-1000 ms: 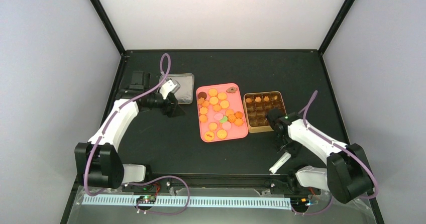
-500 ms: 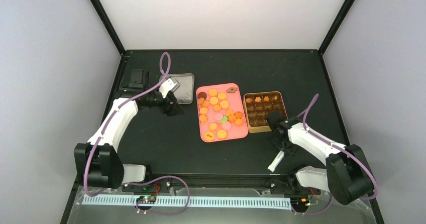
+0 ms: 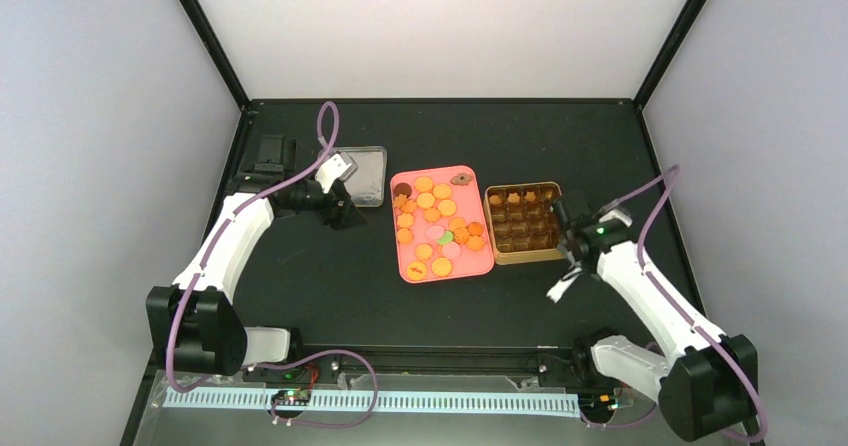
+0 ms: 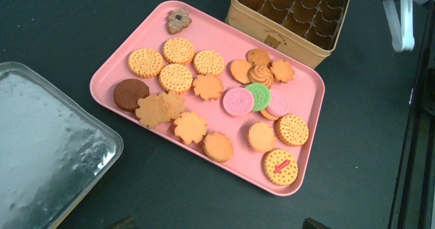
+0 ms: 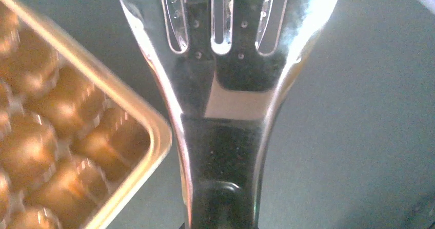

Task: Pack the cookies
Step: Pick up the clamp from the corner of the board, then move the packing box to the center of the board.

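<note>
From above, your right gripper (image 3: 575, 256) is clamped on tongs whose metal end sticks out toward the arm bases. My guess is you hold them to pinch biscuits between their two arms. That gripper hangs just beside the near right corner of the gold tin (image 3: 525, 258). The cookies (image 3: 432, 221) lie on the pink tray (image 3: 470, 269), past the tin to the gripper's left and well apart from it. A few orange ones seem to sit in the tin's far row. Your left gripper (image 3: 345, 211) hovers off the tray's other side, near a clear lid (image 3: 365, 171), probably to leave the tray free.

In the left wrist view, that gripper's fingertips (image 4: 123, 221) stand wide apart with nothing between them. The cookies are spread flat ahead of it, some overlapping, with the tin beyond them.

In the right wrist view, the slotted metal blade reaches out ahead of the gripper over bare table. The fingers themselves are out of frame. The tin's corner lies just left of the blade, and no cookie rests on the blade.
</note>
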